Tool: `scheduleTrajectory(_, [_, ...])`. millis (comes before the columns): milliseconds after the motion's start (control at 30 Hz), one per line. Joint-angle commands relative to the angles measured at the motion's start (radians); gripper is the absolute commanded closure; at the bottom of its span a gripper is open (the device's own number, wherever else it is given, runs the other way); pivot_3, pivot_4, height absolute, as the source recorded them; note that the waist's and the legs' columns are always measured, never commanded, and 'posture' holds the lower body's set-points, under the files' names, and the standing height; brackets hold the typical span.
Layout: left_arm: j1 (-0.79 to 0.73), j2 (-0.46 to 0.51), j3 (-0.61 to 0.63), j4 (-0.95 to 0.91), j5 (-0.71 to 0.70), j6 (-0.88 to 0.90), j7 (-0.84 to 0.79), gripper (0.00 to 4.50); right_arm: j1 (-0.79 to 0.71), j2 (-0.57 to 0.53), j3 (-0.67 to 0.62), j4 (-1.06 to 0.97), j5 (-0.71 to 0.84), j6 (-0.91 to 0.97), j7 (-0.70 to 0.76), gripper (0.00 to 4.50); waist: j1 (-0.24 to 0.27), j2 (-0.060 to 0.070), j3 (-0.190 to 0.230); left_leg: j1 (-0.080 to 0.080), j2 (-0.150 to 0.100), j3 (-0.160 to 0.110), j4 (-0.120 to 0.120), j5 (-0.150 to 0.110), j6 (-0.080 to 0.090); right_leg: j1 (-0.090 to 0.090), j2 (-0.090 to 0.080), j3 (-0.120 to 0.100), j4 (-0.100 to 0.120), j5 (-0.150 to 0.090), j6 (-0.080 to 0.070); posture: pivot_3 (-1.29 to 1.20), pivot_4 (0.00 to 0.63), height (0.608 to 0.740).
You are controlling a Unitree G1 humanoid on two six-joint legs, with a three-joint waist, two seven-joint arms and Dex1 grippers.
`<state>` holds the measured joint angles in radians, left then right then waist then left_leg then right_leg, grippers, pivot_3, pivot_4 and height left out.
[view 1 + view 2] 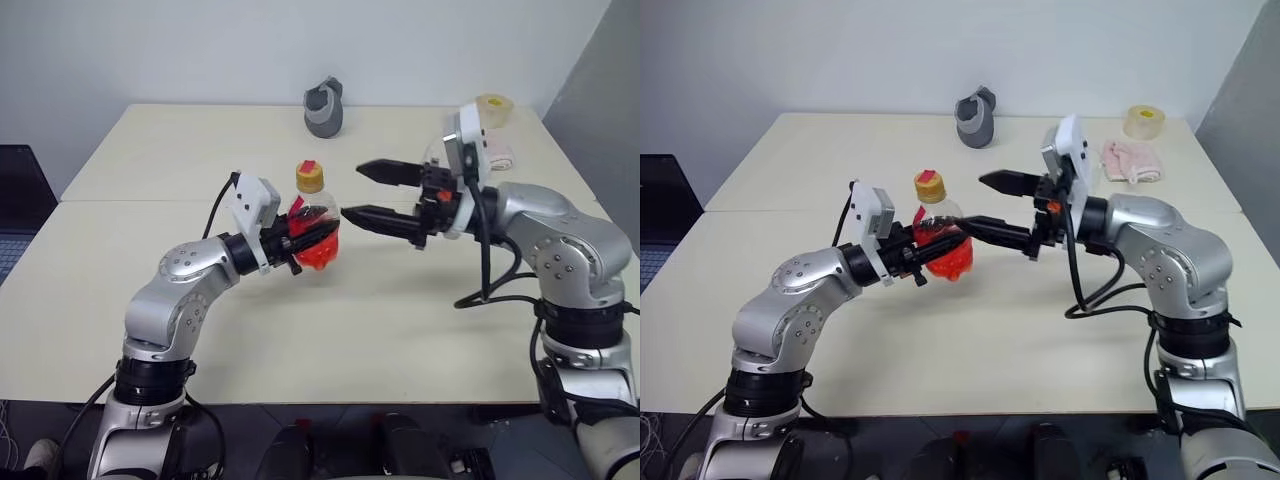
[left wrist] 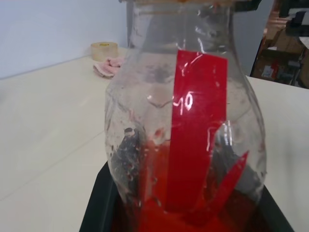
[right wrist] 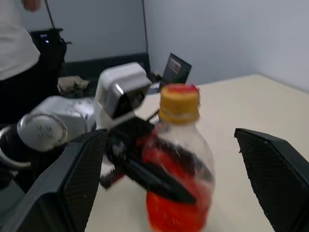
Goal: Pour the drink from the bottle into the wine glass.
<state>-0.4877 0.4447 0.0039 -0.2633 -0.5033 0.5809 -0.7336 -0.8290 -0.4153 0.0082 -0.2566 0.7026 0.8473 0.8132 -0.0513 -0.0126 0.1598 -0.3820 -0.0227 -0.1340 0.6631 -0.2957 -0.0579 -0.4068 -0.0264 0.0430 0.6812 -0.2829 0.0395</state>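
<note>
Pale cream table (image 1: 330, 330) against a white wall; grey jug (image 1: 324, 107) at the far edge, tape roll (image 1: 1144, 121) and pink cloth (image 1: 1132, 160) toward the far right corner. Left gripper (image 1: 318, 238) was pinched on the bottle (image 1: 313, 228) near table centre, fingers clamped around its bulbous base. Bottle was upright, clear plastic, narrow neck, yellow cap with a red top, red label strip, bright red drink (image 3: 176, 212) pooled in the bottom. Right gripper (image 1: 372, 195) was spread wide, level, just beside the bottle and pointing at it.
</note>
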Motion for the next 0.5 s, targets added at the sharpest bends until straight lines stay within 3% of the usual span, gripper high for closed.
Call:
scheduleTrajectory(33, [-0.038,-0.019,-0.011,-0.018,-0.005,-0.030,-0.002,3.10,-0.051,0.049,0.027,0.028,-0.026,-0.066,-0.017,0.02,0.000,0.000,0.000,0.000,0.000,0.000,0.000,0.000,-0.001,0.000,0.000,0.000,0.000,0.000,0.000,0.00,0.150,0.740])
scheduleTrajectory(500, [0.013,-0.007,-0.026,-0.100,-0.047,0.013,-0.016,3.10,-0.101,0.131,0.085,0.166,-0.110,-0.191,0.011,0.02,-0.003,0.000,0.000,0.000,0.000,0.000,0.000,0.001,-0.001,-0.001,-0.002,0.000,0.000,0.000,0.000,0.00,0.150,0.740])
